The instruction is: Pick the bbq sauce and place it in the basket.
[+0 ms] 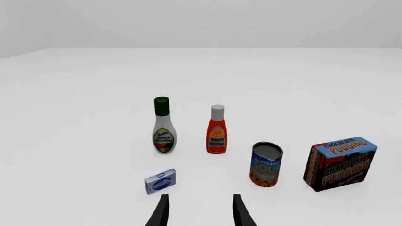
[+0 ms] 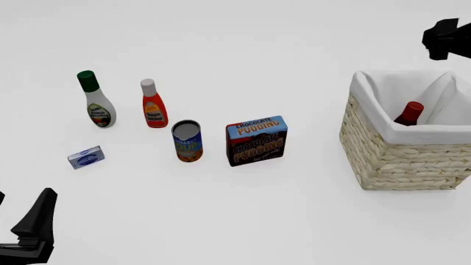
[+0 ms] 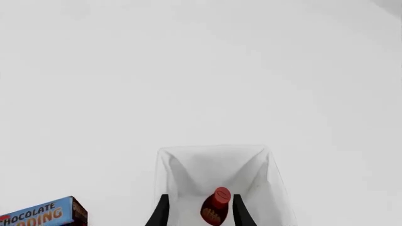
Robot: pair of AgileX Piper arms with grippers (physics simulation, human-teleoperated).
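The bbq sauce [image 2: 409, 113], a dark bottle with a red cap, rests inside the basket [image 2: 401, 160] at the right of the table, only its cap and shoulder showing above the white lining. In the right wrist view the bbq sauce [image 3: 217, 207] sits in the basket [image 3: 213, 149] far below my right gripper [image 3: 201, 214], whose fingers are spread open and hold nothing. The front view shows the right gripper [image 2: 449, 38] high above and behind the basket. My left gripper [image 1: 201, 214] is open and empty, low at the near left [image 2: 33, 232].
On the left half stand a green-capped ranch bottle [image 2: 96, 102], a white-capped ketchup bottle [image 2: 153, 105], a soup can [image 2: 187, 141] and a chocolate pudding box [image 2: 256, 141]. A small blue-white box [image 2: 86, 157] lies nearest the left gripper.
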